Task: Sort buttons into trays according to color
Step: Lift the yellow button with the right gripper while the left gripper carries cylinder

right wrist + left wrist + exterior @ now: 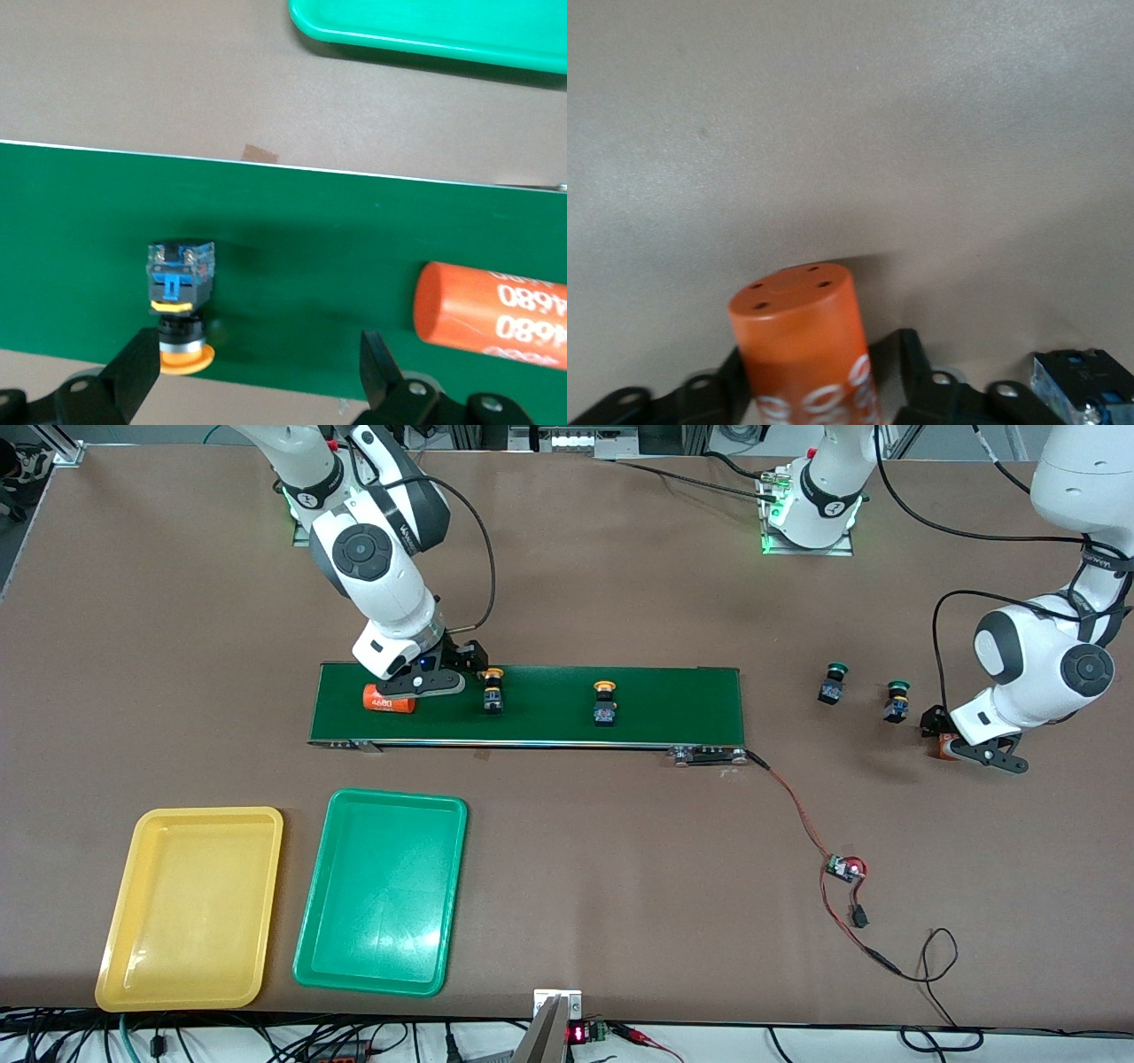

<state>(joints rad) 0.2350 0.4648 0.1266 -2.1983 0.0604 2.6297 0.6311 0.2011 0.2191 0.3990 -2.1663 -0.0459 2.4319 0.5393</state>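
Arms: glossy white shells, dark grey joint caps
Cables: black, looped alongside
Grippers: black fingers, screw holes

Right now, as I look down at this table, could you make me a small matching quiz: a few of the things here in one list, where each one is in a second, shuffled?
Things:
1. yellow-capped buttons
2. green-capped buttons
3. right end effector
4. left end effector

Places:
A. resting on the bare table, between the belt and the left end effector
B. open, low over the belt, beside an orange cylinder
C. on the belt
D. at a second orange cylinder on the table

Pairs: 1-C, 2-A, 3-B, 4-D.
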